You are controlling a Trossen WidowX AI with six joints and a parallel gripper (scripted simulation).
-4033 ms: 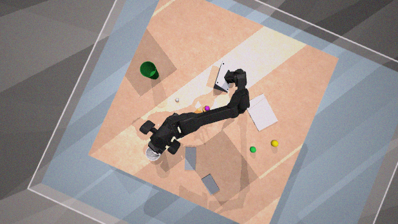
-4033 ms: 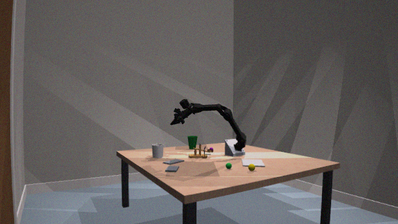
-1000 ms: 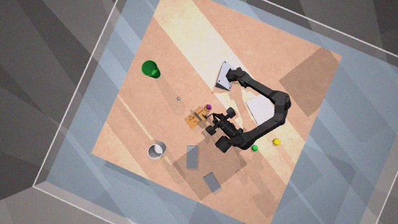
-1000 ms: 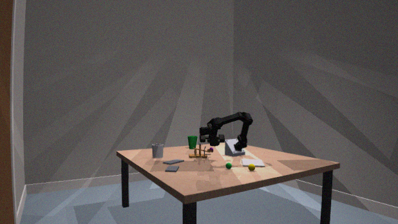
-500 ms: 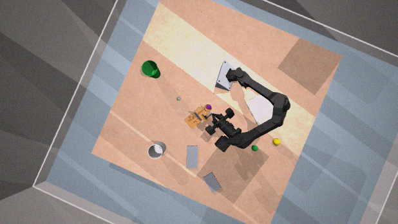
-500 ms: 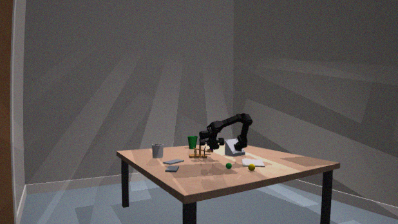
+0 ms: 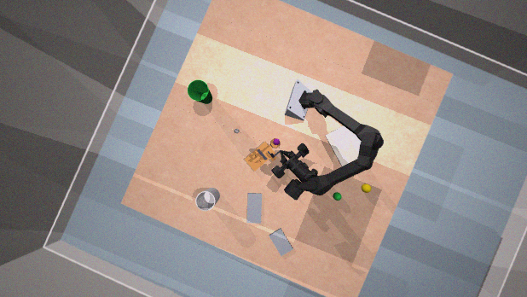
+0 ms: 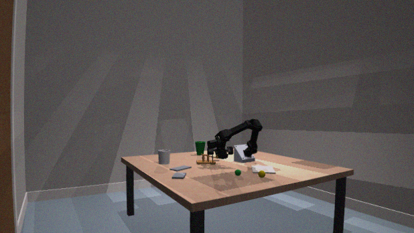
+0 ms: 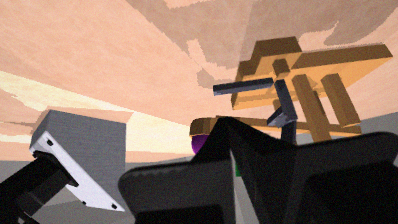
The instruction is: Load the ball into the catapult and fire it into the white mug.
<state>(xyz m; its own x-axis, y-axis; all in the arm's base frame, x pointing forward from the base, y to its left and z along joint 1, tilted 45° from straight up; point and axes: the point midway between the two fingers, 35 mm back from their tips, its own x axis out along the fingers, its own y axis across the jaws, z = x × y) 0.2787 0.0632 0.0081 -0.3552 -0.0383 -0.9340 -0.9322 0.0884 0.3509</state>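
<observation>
The wooden catapult (image 7: 253, 164) (image 8: 205, 163) (image 9: 345, 65) stands upright. The purple ball (image 7: 276, 142) (image 9: 198, 145) sits in the catapult's cup. The white mug (image 7: 205, 200) (image 8: 164, 157) stands upright, apart from the catapult.

The black arm (image 7: 341, 172) (image 8: 238, 128) arches over, bent at its elbow; the claw (image 7: 281, 153) (image 8: 212, 161) (image 9: 224, 123) is closed.

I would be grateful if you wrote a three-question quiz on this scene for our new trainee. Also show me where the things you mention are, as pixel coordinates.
1. Which colour is the ball in the cup of the catapult (image 7: 256, 163) (image 8: 205, 163): purple, green or yellow?
2. True or false: the gripper (image 7: 279, 153) is shut on the yellow ball (image 7: 366, 188) (image 8: 261, 174).
3. Fill in the blank: in the top view, the ball nearest the yellow one is ____.

Key: 1. purple; 2. false; 3. green
</observation>
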